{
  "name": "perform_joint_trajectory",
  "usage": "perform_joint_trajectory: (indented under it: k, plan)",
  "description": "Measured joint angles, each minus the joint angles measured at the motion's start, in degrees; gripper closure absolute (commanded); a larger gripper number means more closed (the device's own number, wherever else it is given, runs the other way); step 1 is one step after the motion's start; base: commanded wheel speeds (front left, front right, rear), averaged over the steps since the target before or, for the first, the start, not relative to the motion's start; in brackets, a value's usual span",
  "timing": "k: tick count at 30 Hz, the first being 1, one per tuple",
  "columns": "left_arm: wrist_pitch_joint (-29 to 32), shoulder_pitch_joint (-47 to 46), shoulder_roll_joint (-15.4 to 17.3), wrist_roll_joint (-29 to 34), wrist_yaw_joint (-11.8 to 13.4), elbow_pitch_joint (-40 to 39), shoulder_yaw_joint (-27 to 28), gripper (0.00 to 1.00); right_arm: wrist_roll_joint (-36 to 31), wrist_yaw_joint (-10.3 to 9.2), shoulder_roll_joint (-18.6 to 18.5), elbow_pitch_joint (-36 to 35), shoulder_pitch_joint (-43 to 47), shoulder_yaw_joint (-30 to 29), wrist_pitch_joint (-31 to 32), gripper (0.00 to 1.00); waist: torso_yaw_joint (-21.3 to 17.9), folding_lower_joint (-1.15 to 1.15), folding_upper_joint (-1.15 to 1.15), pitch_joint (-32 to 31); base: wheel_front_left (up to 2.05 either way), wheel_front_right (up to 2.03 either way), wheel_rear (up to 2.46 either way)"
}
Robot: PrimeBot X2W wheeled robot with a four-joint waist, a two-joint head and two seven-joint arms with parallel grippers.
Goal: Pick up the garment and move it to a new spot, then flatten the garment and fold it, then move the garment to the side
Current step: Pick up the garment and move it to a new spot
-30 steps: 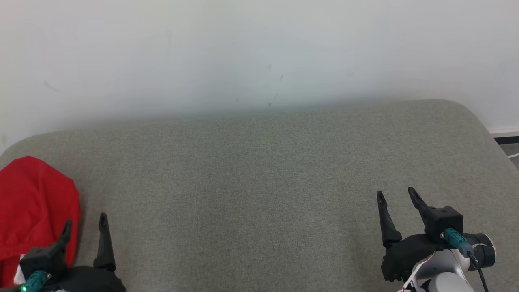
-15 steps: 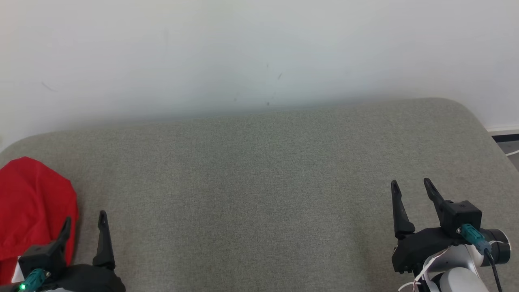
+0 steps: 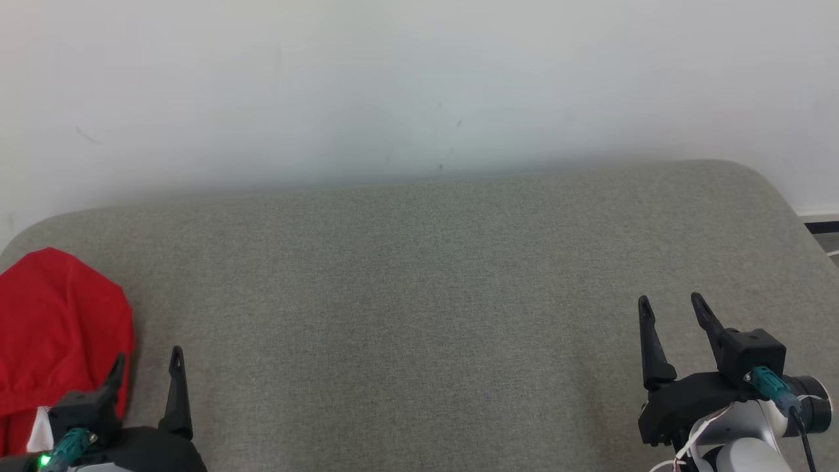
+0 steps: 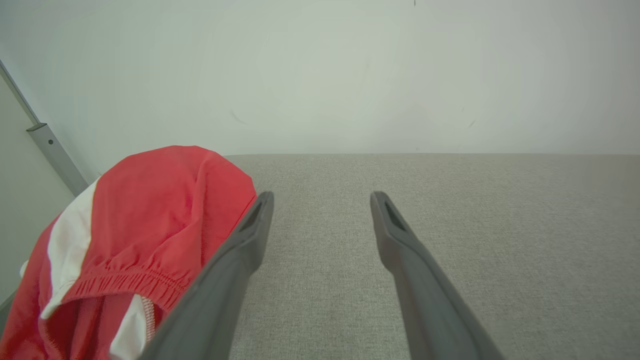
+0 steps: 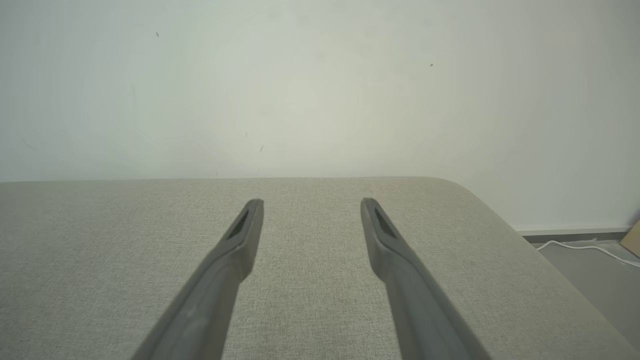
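1. While my left fingers [image 3: 175,393] hang spread apart and empty over the front left of the padded grey surface [image 3: 419,282], the red garment [image 3: 59,328] lies bunched just beside them, at the surface's left edge.
2. Seen from my left wrist, the garment shows white panels and a gathered elastic hem, and it hangs over the surface's left edge. My outer left finger overlaps its edge in both views; I cannot tell whether the 2 touch.
3. My right fingers [image 3: 651,347] are released too, parted with nothing between them, over the front right of the surface and well apart from the garment.
4. Between my 2 pairs of fingers a wide stretch of grey fabric runs across, and it reaches back to the pale wall [image 3: 419,78].
5. At the back the surface's far edge meets that wall in a straight line, and its 2 far corners are rounded.
6. Past the right edge the surface drops to the floor [image 5: 590,280], where a white cable [image 5: 585,246] lies near the baseboard.
7. Beyond the garment on the left, a slim grey metal rail [image 4: 52,150] stands against the wall, close to that edge.
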Motion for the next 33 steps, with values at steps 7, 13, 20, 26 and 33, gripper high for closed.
perform_joint_trajectory:
  k: [7,13,20,26,33]
  plan:
    - [1.3,-0.1,0.5,0.1,-0.5,-0.1,-0.5,0.0,0.0,0.0,0.0,-0.9,1.0,-0.2,0.5,0.0,1.5,0.0,0.0,-0.1,0.0,0.0,0.0]
    - [2.1,-0.6,0.3,0.2,-0.5,-0.5,-0.7,0.0,0.9,0.0,-0.1,-1.1,2.3,-0.5,1.0,0.0,3.8,0.0,0.0,-0.1,0.0,0.0,0.0]
    - [2.8,-1.4,0.4,0.6,-0.5,-0.9,-0.4,0.0,1.4,0.09,0.0,-1.1,2.1,-0.1,1.5,0.0,8.0,0.0,0.0,-0.1,0.0,0.0,0.0]
    - [3.0,-1.2,0.4,0.6,-0.5,-2.0,0.5,0.0,1.5,0.67,0.3,0.1,1.0,0.8,1.9,0.0,12.5,0.0,0.0,-0.1,0.0,0.0,0.0]
    - [3.1,-1.0,0.4,0.7,-0.4,-2.3,2.1,0.0,2.0,1.6,0.9,0.9,0.6,1.9,2.1,0.0,18.2,0.0,0.0,0.0,0.0,0.0,0.0]
